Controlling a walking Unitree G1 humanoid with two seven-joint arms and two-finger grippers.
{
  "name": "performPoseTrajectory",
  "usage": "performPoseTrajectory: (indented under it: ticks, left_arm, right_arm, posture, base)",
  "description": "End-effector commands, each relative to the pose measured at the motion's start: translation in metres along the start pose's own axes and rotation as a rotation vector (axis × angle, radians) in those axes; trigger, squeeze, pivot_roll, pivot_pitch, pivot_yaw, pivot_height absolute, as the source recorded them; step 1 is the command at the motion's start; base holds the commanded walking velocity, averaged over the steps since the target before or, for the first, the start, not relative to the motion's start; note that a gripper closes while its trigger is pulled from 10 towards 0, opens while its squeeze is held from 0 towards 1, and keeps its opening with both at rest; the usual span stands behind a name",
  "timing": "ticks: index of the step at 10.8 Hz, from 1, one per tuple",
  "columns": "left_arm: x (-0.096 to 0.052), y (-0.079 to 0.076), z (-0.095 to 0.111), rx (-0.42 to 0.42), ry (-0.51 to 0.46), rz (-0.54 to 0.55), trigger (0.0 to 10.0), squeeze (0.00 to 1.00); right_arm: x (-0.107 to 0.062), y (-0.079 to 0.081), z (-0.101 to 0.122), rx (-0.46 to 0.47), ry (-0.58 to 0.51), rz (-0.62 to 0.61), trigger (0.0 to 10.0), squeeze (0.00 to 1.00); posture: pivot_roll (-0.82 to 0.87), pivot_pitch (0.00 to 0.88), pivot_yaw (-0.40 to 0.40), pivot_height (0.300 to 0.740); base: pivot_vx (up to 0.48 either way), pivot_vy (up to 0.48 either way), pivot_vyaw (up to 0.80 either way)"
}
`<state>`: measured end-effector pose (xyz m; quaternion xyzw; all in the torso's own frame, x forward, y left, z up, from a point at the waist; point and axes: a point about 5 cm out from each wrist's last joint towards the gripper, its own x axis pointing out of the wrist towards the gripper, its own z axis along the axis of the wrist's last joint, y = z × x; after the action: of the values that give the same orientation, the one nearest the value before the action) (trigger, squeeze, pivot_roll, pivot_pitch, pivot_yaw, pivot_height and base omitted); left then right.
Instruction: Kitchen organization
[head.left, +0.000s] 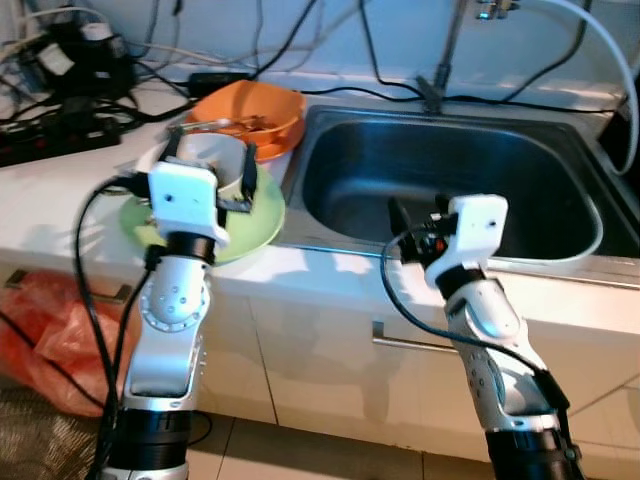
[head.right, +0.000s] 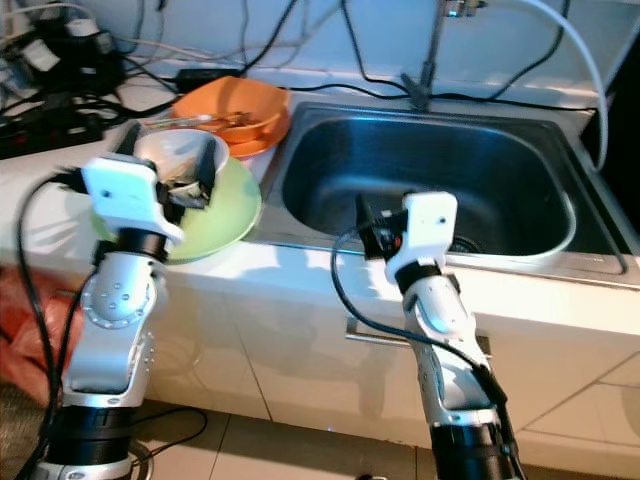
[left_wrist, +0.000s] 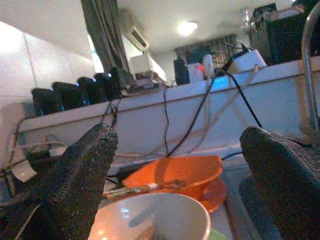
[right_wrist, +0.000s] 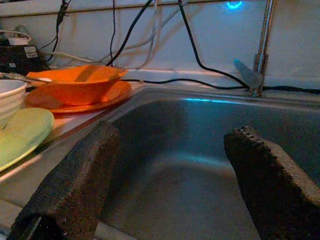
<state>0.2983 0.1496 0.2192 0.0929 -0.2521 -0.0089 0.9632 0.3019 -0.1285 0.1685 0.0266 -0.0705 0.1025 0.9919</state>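
1. White bowl (head.left: 215, 160) sits on the green plate (head.left: 255, 225), on the surface (head.left: 60, 200) left of the sink (head.left: 450, 180). Something small lies inside the bowl; too blurred to identify.
2. Left claw (head.left: 215, 165) is at the bowl, fingers (left_wrist: 82, 175) spread wide, one on each side of the rim. Left wrist view puts the bowl rim low between the two pads, just ahead. Holding nothing; contact with the rim is not clear.
3. Key relation: bowl lies below the left claw's pointing axis, centred in the gap. Bowl is round, so no long axis to line up with; my read is the next move needs only a short drop and a close on the rim.
4. Right claw (head.left: 415, 225) hovers over the near edge of the sink, fingers wide apart, empty, aimed into the basin. Well apart from the bowl, so left arm is clearly the nearer one.
5. Orange bowl (head.left: 250, 115) on an orange plate (head.right: 262, 140) stands just behind the white bowl, with a utensil (left_wrist: 140, 189) lying across it. Risk, as I judge it: an overshoot forward bumps that stack.
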Motion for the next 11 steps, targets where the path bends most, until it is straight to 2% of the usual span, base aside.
performPoseTrajectory:
  ticks: [1, 2, 3, 5, 8, 9, 11]
  left_arm:
    - [-0.001, 0.006, 0.001, 0.019, -0.005, 0.031, 10.0, 0.0]
    - [-0.001, 0.008, 0.002, 0.015, 0.001, 0.039, 10.0, 0.0]
    - [-0.002, 0.008, 0.003, 0.015, 0.001, 0.036, 10.0, 0.0]
    - [-0.01, 0.015, 0.001, -0.007, 0.037, 0.046, 10.0, 0.0]
    - [-0.037, 0.022, -0.009, -0.001, 0.108, 0.012, 10.0, 0.0]
    - [-0.035, 0.018, -0.013, -0.053, 0.128, -0.001, 10.0, 0.0]
    - [-0.029, 0.007, -0.019, -0.09, 0.133, -0.053, 10.0, 0.0]
  right_arm:
    - [0.0, 0.001, -0.001, 0.015, 0.02, 0.023, 10.0, 0.0]
    - [-0.002, 0.007, 0.001, 0.054, 0.013, 0.093, 10.0, 0.0]
    - [-0.003, 0.009, 0.005, 0.042, -0.011, 0.138, 10.0, 0.0]
    - [-0.004, 0.009, 0.005, 0.034, -0.01, 0.156, 10.0, 0.0]
    - [-0.005, 0.006, 0.004, 0.051, -0.008, 0.141, 10.0, 0.0]
    - [-0.003, 0.007, 0.004, 0.057, -0.012, 0.139, 10.0, 0.0]
    - [0.0, 0.01, 0.005, 0.071, -0.028, 0.134, 10.0, 0.0]
  posture:
    - [0.03, 0.018, 0.036, 0.74]
    - [0.04, 0.016, 0.038, 0.74]
    - [0.04, 0.016, 0.038, 0.74]
    - [0.04, 0.012, 0.039, 0.74]
    - [0.05, 0.014, 0.033, 0.74]
    - [0.06, 0.011, 0.034, 0.74]
    - [0.06, 0.007, 0.044, 0.74]
  base:
    - [0.0, 0.0, 0.0]
    - [0.0, 0.0, 0.0]
    - [0.0, 0.0, 0.0]
    - [0.0, 0.0, 0.6]
    - [0.0, 0.0, 0.0]
    - [0.0, 0.0, 0.0]
    - [0.0, 0.0, 0.0]
